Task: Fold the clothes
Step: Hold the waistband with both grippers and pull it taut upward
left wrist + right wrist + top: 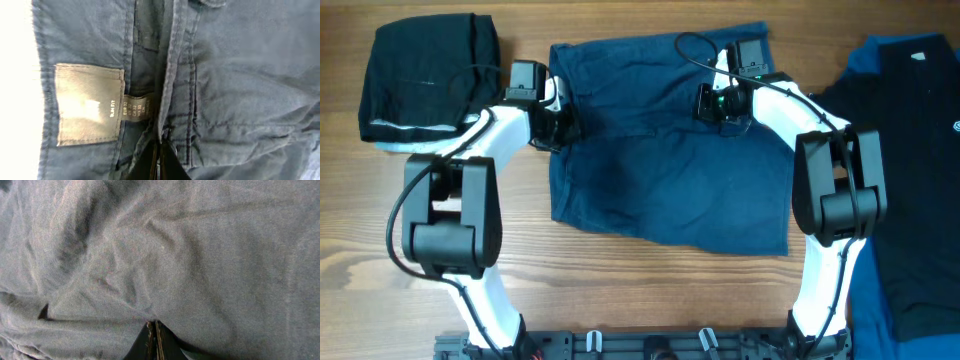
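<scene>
left gripper (160, 149) down, pinching shorts (660, 185) | right gripper (153, 326) (elbow bent) likewise

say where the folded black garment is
Overhead view: the folded black garment lies at far left, just left of the left gripper and the navy shorts.

Here's the wooden table (620, 290), pale grain showing all round, and spread flat across its middle are the navy-blue shorts (660, 190), waistband towards the left, hems towards the right. Up in the far-left corner sits 1 folded black garment (420, 75), a neat block with a pale strip (390, 143) peeking from under its near edge. Over on the right edge a royal-blue garment (910, 310) lies on the wood with a black garment (910, 130) on top, both running out of view.
</scene>
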